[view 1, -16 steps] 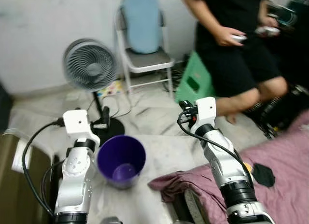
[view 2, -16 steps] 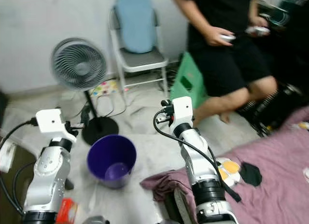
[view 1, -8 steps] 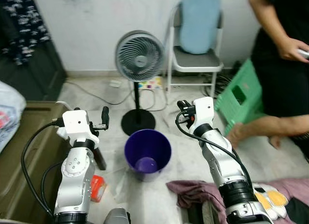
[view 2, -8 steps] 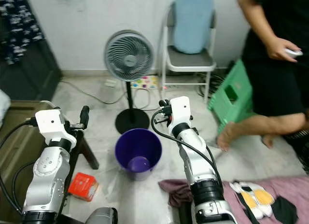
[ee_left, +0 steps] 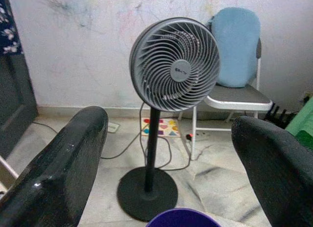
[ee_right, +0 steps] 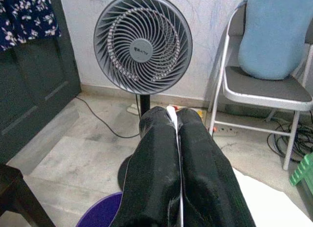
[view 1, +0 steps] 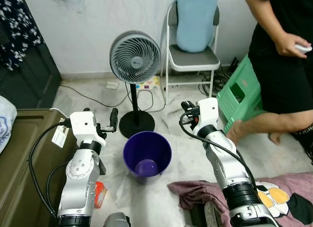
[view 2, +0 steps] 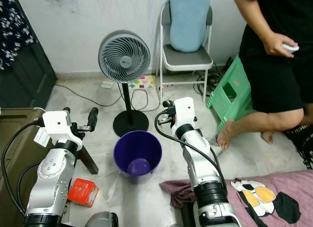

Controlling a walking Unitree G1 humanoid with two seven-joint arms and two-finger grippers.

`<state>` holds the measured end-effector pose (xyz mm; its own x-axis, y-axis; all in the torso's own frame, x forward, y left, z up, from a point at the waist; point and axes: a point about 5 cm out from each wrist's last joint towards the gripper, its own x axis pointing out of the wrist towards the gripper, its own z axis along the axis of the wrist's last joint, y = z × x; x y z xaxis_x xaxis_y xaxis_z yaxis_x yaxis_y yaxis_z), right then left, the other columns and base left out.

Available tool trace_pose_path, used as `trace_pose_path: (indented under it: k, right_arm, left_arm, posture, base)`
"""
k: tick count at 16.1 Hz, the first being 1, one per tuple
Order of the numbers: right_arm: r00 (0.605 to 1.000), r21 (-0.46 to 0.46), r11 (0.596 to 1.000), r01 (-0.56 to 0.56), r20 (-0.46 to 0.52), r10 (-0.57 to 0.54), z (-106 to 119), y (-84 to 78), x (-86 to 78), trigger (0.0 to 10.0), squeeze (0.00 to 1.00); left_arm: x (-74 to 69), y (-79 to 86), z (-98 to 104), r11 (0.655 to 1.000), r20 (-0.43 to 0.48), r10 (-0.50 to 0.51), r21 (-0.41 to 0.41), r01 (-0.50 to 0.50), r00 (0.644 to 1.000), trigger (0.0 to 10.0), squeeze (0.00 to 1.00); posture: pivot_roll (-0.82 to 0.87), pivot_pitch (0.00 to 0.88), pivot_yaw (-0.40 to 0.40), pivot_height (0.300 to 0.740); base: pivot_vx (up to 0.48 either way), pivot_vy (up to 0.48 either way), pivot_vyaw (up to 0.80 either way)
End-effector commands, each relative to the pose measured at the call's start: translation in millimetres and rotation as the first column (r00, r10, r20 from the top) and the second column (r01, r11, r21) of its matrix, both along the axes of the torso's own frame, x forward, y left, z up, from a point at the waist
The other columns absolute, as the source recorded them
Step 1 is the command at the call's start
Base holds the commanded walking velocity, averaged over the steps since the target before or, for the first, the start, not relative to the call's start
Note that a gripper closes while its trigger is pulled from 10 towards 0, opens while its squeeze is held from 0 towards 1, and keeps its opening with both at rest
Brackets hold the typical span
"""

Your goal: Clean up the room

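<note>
A purple bucket stands on the floor between my two raised arms. My left gripper is open just left of the bucket's rim, with nothing between its wide-apart fingers. Above the bucket's right rim, my right gripper is shut on a thin white strip pinched between its pads. A red box lies on the floor at the lower left. A crumpled maroon cloth lies right of the bucket.
Behind the bucket stand a grey pedestal fan, a folding chair with a blue cushion, and a green stool. A person stands at the right. An olive trunk is left; a pink-covered bed is lower right.
The whole view has swung to the left and sharpened, bringing more of the trunk and red box into sight. Both arms keep the same pose and the grippers have not changed.
</note>
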<state>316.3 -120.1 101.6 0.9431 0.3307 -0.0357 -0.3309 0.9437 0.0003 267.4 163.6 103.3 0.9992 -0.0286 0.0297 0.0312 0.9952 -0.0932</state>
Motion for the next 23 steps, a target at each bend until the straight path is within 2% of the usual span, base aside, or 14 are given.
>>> trace_pose_path:
  k: [1,17,19,23]
  right_arm:
    - [1.0,0.003,1.0,0.0,0.012,0.0,4.2,-0.3,1.9,10.0,0.0]
    - [1.0,0.0,1.0,-0.002,0.019,0.002,5.2,0.6,2.6,10.0,0.0]
    - [1.0,0.004,1.0,0.001,0.018,-0.002,5.3,0.5,2.7,10.0,0.0]
    - [1.0,-0.004,1.0,-0.01,0.025,0.01,5.4,1.3,2.5,10.0,0.0]
  left_arm:
    - [0.3,0.7,4.4,1.0,0.025,-0.003,0.001,0.003,1.0,10.0,0.0]
    - [1.1,0.4,4.3,1.0,0.024,-0.014,-0.001,0.014,1.0,10.0,0.0]
    - [2.3,1.8,0.8,1.0,-0.006,0.009,0.012,-0.009,1.0,10.0,0.0]
    - [2.2,2.8,0.9,1.0,-0.002,0.018,0.012,-0.018,1.0,10.0,0.0]
  posture:
    - [-0.01,0.0,-0.029,0.74]
    - [-0.02,0.0,-0.024,0.74]
    - [-0.02,0.0,-0.023,0.74]
    - [-0.01,0.0,-0.024,0.74]
  base:
    - [0.285,0.0,0.0]
    - [0.38,0.0,0.0]
    - [0.0,0.0,0.0]
    - [0.0,0.0,0.16]
